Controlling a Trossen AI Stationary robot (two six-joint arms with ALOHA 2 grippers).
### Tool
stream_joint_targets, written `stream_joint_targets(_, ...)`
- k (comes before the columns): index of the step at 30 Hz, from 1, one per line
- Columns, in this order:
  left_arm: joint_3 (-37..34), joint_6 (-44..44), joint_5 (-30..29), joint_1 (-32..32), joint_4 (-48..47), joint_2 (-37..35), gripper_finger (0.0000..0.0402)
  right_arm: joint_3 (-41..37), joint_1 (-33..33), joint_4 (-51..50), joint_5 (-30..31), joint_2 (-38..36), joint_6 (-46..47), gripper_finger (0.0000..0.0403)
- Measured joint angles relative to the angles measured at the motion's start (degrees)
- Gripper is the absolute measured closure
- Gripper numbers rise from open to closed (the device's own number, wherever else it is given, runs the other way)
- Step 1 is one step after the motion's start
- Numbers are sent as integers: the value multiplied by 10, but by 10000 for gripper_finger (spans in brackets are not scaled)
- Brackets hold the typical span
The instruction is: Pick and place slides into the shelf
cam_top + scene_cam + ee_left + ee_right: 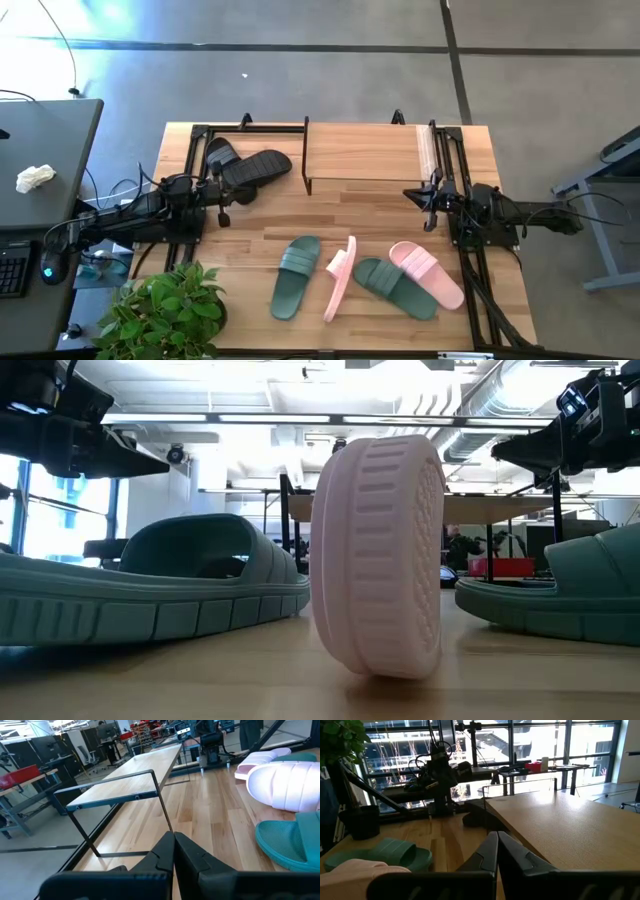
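The shelf (pixel 365 155), a light plank on thin black frames, stands at the table's far middle. Two black slides (pixel 245 165) lie overlapping on the table just left of it. Near the front edge lie a dark green slide (pixel 295 277), a pink slide (pixel 340 277) standing on its long edge, and another green slide (pixel 393 287) with the second pink slide (pixel 428 273) resting partly on it. My left gripper (pixel 223 205) hovers shut near the black slides. My right gripper (pixel 427 198) hovers shut at the shelf's right end. Neither touches anything.
A potted plant (pixel 165 310) stands at the table's near left corner. Black rails (pixel 470 270) run along both sides of the table. A dark side table (pixel 40 170) with a crumpled white object sits beyond the left edge. Bare wood shows between the shelf and the front slides.
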Motion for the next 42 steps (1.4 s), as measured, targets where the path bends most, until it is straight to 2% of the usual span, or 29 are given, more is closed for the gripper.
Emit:
stream_joint_targets(38,0,-1,0,0,4,0,401,0,0,0,0,0,0,402)
stream_joint_targets(42,0,-83,12,0,7,0,401,0,0,0,0,0,0,402)
